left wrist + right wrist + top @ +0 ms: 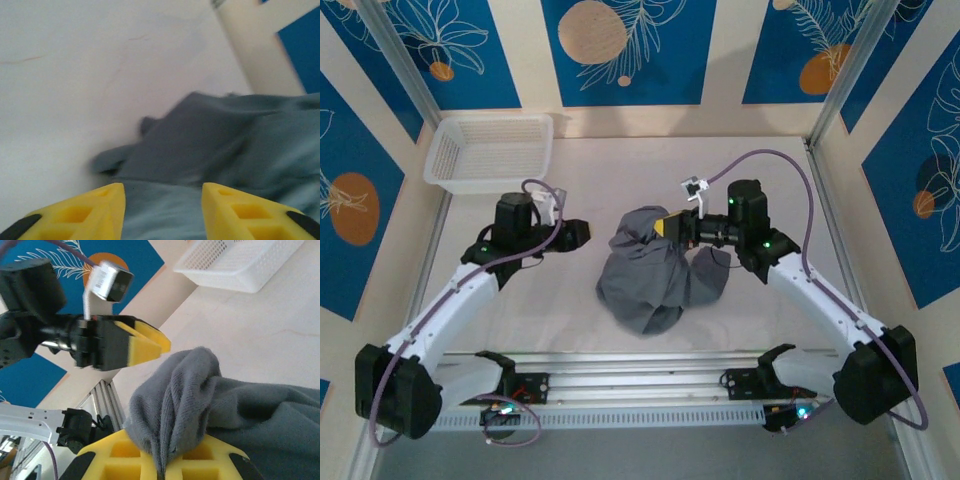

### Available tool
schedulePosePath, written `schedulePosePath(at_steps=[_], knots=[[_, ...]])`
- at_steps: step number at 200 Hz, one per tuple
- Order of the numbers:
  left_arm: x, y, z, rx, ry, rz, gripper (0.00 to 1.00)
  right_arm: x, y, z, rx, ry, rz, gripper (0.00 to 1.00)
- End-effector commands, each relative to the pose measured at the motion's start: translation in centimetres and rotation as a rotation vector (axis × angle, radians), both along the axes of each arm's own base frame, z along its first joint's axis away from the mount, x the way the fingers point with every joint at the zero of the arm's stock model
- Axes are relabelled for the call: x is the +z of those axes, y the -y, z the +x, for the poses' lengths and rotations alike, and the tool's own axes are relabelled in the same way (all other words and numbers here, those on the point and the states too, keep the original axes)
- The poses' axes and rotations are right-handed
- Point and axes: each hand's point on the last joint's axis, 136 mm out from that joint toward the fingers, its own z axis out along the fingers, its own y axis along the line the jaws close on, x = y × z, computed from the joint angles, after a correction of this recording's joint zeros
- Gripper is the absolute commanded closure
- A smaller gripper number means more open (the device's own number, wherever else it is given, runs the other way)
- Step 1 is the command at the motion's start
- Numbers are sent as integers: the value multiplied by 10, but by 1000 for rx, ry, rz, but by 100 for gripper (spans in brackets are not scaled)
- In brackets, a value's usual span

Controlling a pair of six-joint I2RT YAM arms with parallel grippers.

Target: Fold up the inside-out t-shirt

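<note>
- ok so the inside-out t-shirt [650, 285] is nowhere near folded. It's a crumpled grey heap on the table [560, 300], well apart from the white mesh basket [490, 150], closer to the arm bases than the basket is and off to its right.
- right gripper [162, 460]: claw clamped together on a bunched ridge of fabric at the top of the heap, on the side facing the basket. The cloth stands up out of the pinch in a thick fold, so my guess is it's got more than one layer.
- left gripper [582, 234]: claw apart, nothing in it. It sits between the basket and the heap, near the shirt's edge but not touching it as far as I can tell (its wrist view is pretty blurry).
- what could go wrong imo: pulling up on that one pinch hauls the whole wad along instead of opening it out, because several layers are caught together.
- the fabric looks thin and soft, so a hard tug against the drag of the rest on the table could slide it right out of the claw.
- no hem, collar or sleeve shows clearly on the basket side of the heap. The left claw could easily grab a random fold, and then the two arms just twist it tighter.
</note>
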Motion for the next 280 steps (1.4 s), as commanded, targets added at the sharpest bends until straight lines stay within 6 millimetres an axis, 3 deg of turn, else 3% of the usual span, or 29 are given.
schedulePosePath(at_steps=[1,31,64,82,106,126,146,166,183,205,232,238,247,251,266,280], knots=[[25,39,-22,-123,20,-88,51,6,-6,-1,33,-22,45,100],[9,59,-22,-129,22,1,37,6,-10,0,45,-33,45,100],[-9,69,-12,-137,-30,39,37,3,-9,-1,36,-42,32,100],[-15,62,-6,-92,-33,80,40,0,-9,0,28,-53,28,100],[-16,58,-3,-62,-27,99,54,-2,-10,-1,33,-59,30,100],[-6,53,-2,-45,-7,86,73,-11,-2,7,-31,-74,-7,100],[14,39,-1,-9,17,33,100,-43,31,31,-226,-155,-80,100],[41,25,-3,10,60,-66,100,-82,62,40,-330,-210,-102,98],[63,28,-11,-47,117,-134,100,-104,55,25,-276,-207,-146,84],[77,43,-23,-168,154,-196,100,-109,29,-3,-139,-95,-248,61],[77,53,-31,-247,162,-225,100,-80,17,-9,-98,164,-322,33],[78,56,-33,-266,167,-232,100,-73,13,-9,-88,246,-340,13],[80,60,-37,-294,172,-242,100,-63,8,-9,-72,388,-380,9],[82,62,-39,-305,177,-245,100,-59,5,-9,-63,450,-399,1],[86,68,-45,-345,194,-248,100,-49,-2,1,-77,612,-464,1],[90,72,-50,-370,208,-249,100,-43,-12,7,-53,640,-468,1]])
